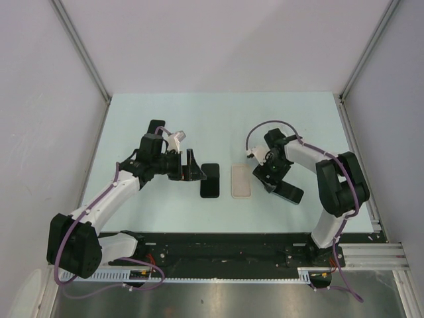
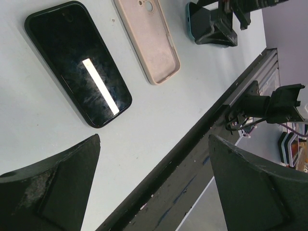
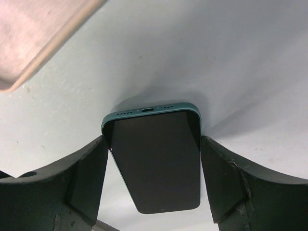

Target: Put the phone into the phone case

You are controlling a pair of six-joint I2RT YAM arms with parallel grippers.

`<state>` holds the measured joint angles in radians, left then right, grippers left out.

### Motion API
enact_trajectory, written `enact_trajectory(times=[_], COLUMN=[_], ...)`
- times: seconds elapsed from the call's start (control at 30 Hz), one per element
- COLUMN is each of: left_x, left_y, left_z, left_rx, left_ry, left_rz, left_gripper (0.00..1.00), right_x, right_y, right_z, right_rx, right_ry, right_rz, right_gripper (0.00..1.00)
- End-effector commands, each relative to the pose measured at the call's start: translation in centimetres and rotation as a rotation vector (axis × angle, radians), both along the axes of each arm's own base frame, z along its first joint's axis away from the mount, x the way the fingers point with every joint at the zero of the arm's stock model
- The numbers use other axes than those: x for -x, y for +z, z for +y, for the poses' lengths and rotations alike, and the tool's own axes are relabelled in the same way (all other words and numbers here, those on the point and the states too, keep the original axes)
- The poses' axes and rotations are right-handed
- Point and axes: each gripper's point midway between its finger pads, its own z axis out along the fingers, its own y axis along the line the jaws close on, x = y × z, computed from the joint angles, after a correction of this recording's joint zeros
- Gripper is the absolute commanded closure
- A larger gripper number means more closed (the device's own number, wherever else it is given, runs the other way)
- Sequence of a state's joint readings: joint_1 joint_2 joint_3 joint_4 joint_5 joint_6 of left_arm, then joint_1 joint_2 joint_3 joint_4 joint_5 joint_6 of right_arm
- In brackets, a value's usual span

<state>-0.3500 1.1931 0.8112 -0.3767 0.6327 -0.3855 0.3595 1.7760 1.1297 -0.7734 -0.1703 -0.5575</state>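
Note:
My right gripper (image 3: 153, 144) is shut on the phone (image 3: 154, 163), a teal-edged handset with a dark screen. Its fingers press both long sides near the charging-port end. In the top view this phone (image 1: 291, 193) is right of the phone case (image 1: 240, 181), a beige shell lying open side up. The right gripper (image 1: 281, 185) is just beside the case's right edge. My left gripper (image 2: 154, 183) is open with nothing between its fingers. It hovers near the left of a black handset (image 2: 79, 67), and the case (image 2: 149, 36) lies beyond that.
The black handset (image 1: 210, 181) lies flat, screen up, left of the case and parallel to it. The table's dark front rail (image 2: 192, 144) runs along the near edge. Grey walls enclose the pale green tabletop (image 1: 225, 119) on three sides.

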Motion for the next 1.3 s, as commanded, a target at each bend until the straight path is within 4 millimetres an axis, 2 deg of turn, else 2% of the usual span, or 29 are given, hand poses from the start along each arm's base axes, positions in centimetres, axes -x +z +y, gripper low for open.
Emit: enact_trajectory(times=[0.0,0.13,0.27,0.37,0.5,0.57,0.73,0.83,0.9,0.93,0.97,1.0,1.03,1.1,1.17,1.23,1.27], left_x=[0.0,0.0,0.1,0.0,0.0,0.0,0.0,0.1,0.1,0.1,0.0,0.0,0.0,0.1,0.0,0.2,0.1], left_y=[0.7,0.8,0.8,0.8,0.9,0.9,1.0,1.0,1.0,1.1,1.2,1.2,1.2,1.2,1.2,1.3,1.3], left_z=[-0.1,-0.1,-0.1,-0.1,-0.1,-0.1,-0.1,-0.1,-0.1,-0.1,-0.1,-0.1,-0.1,-0.1,-0.1,-0.2,-0.1], left_rx=[0.026,0.028,0.027,0.027,0.028,0.029,0.028,0.029,0.028,0.030,0.031,0.031,0.033,0.032,0.033,0.036,0.036], left_ry=[-0.009,-0.009,-0.011,-0.010,-0.008,-0.009,-0.008,-0.008,-0.006,-0.008,-0.007,-0.007,-0.007,-0.007,-0.006,-0.011,-0.010], left_rz=[-0.024,-0.028,-0.029,-0.029,-0.031,-0.031,-0.036,-0.036,-0.036,-0.039,-0.042,-0.043,-0.042,-0.040,-0.042,-0.041,-0.042], left_gripper=[0.03,0.03,0.03,0.03,0.03,0.03,0.03,0.03,0.03,0.03,0.02,0.03,0.02,0.02,0.03,0.03,0.03], right_x=[0.9,1.1,0.7,0.2,-0.3,-0.1,-0.1,-1.2,-1.8,-2.4,-2.9,-3.7,-3.4,-2.6,-1.2,-0.1,0.5], right_y=[1.1,0.5,0.3,1.0,3.2,4.1,4.8,6.1,7.5,8.5,9.7,10.4,10.7,10.9,10.2,9.9,9.5], right_z=[0.7,-0.6,-0.6,0.0,1.2,1.2,0.9,1.5,2.1,2.8,3.1,2.3,2.6,2.8,3.0,3.2,3.3], right_rx=[0.002,0.070,0.094,0.088,0.024,0.008,0.019,-0.021,-0.070,-0.126,-0.172,-0.170,-0.231,-0.320,-0.333,-0.317,-0.322], right_ry=[0.244,0.304,0.330,0.302,0.221,0.203,0.154,-0.023,-0.143,-0.268,-0.374,-0.499,-0.656,-0.793,-0.945,-1.002,-1.088], right_rz=[-0.057,-0.073,-0.126,-0.169,-0.244,-0.259,-0.271,-0.311,-0.339,-0.357,-0.383,-0.416,-0.366,-0.251,-0.137,-0.122,-0.105], right_gripper=[0.30,0.29,0.22,0.20,0.17,0.16,0.15,0.22,0.38,0.48,0.77,0.88,0.97,1.00,1.00,1.00,1.00])
